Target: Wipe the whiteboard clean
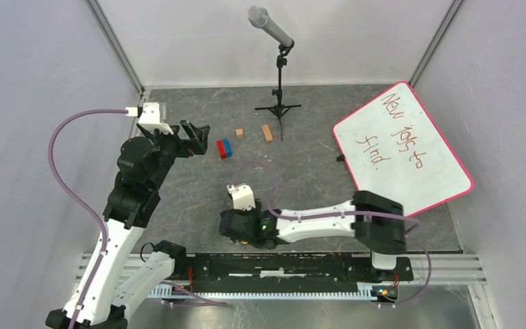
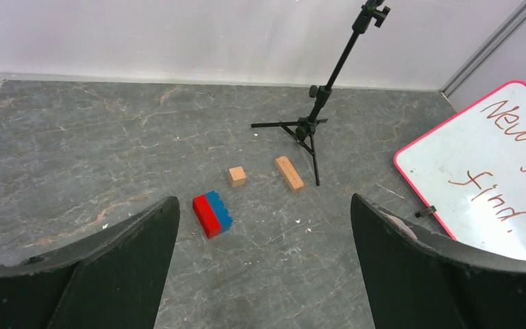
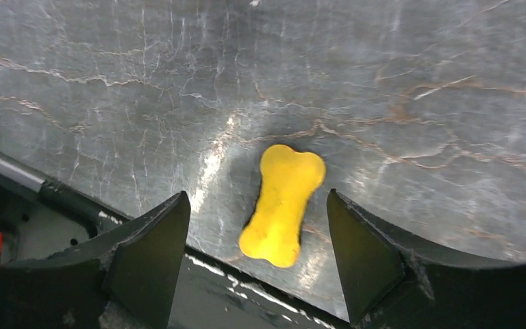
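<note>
The whiteboard [image 1: 411,154] lies at the far right of the table, white with a red-pink rim and dark red handwriting. Its left part shows in the left wrist view [image 2: 493,178]. My left gripper [image 1: 202,139] is open and empty above the left of the table, far from the board; its jaws [image 2: 264,200] stand wide apart. My right gripper [image 1: 235,233] points down at the table's near edge, open [image 3: 257,197]. A yellow bone-shaped object [image 3: 282,204] lies flat on the table between its fingers, untouched.
A red-and-blue brick [image 1: 225,148] [image 2: 212,214] and two small wooden blocks [image 2: 237,176] [image 2: 289,173] lie mid-table. A microphone on a black tripod stand [image 1: 279,103] stands at the back. Grey walls enclose the table. A black rail [image 1: 281,264] runs along the near edge.
</note>
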Tool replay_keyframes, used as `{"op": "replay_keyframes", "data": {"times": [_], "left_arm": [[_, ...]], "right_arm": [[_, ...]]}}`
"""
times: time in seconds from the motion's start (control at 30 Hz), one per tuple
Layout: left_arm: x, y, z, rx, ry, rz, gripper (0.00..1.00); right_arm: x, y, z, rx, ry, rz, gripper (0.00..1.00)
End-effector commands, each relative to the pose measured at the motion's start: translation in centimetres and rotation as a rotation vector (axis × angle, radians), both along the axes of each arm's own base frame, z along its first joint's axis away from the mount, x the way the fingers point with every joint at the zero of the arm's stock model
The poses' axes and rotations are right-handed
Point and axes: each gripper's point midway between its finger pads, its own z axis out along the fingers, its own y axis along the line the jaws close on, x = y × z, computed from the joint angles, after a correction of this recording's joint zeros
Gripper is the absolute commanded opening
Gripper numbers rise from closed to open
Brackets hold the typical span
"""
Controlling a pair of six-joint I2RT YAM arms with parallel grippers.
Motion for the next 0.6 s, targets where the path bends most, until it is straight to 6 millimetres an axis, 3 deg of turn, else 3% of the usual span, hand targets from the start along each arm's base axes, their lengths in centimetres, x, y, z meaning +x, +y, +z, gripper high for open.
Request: {"op": "replay_keyframes", "data": {"times": [0.0,0.23,0.4,0.57], "left_arm": [[-0.2,0.5,0.2,0.04,-0.021,0.02,1.0],[-0.5,0.3,0.3,0.04,-0.026,0.006,1.0],[-0.5,0.2,0.3,0.04,-0.025,0.004,1.0],[-0.5,0.1,0.3,0.041,-0.026,0.001,1.0]], "right_arm": [[0.1,0.8,-1.6,-0.087,-0.017,-0.078,0.78],[-0.3,0.5,-2.4,-0.167,-0.077,-0.079,0.75],[-0.4,0.4,-3.0,-0.176,-0.07,-0.075,0.56],[-0.2,0.5,-2.6,-0.174,-0.085,-0.076,0.48]]}}
